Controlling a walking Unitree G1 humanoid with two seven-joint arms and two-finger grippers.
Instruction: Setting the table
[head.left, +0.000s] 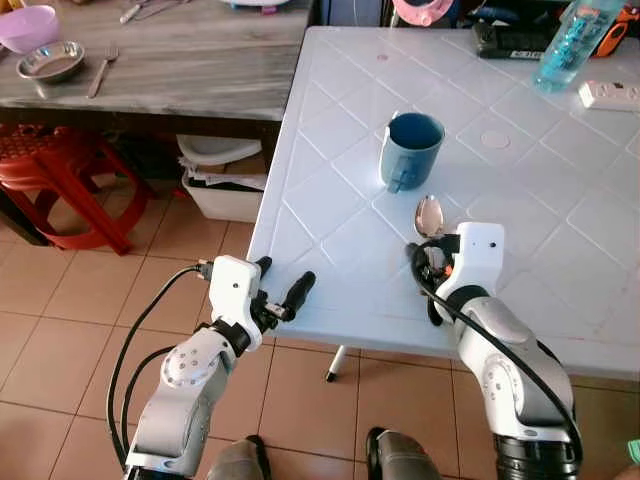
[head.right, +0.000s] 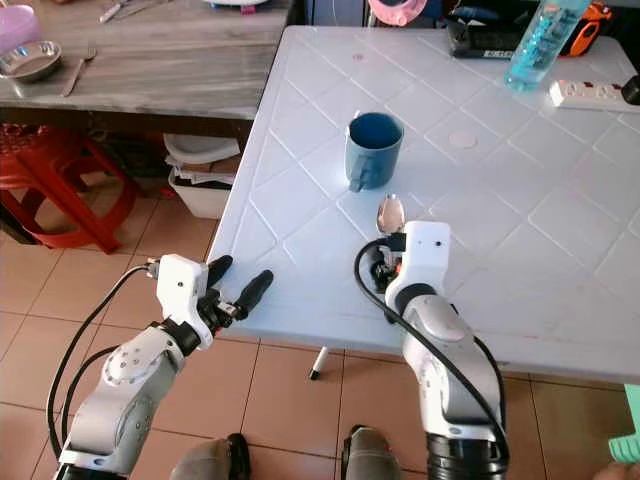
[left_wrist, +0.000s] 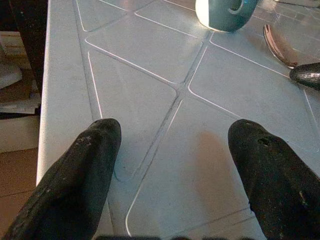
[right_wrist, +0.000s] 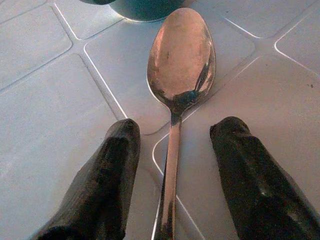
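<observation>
Black fingers of the right gripper stand spread, one on each side of a metal spoon that lies flat on the white plastic table. The handle runs down the gap between them, and neither pad visibly presses it, so the jaws are open around the spoon rather than clamped on it. In the eye views this gripper sits low in the middle of the frame, and the spoon's bowl pokes out just beyond it, pointing toward a blue mug near the centre, close to the bowl but not touching it.

At the lower left of the frame, the left gripper hovers at the table's near edge, its two fingers wide apart and holding nothing; through its wrist camera the bare moulded tabletop shows between them.

Farther out, in the upper right of the frame, a blue water bottle and a white power strip rest on the table. A grey wooden table fills the upper left, carrying a steel bowl, a pink bowl and a fork. Below it stand a red stool and a white bin on the tiled floor.
</observation>
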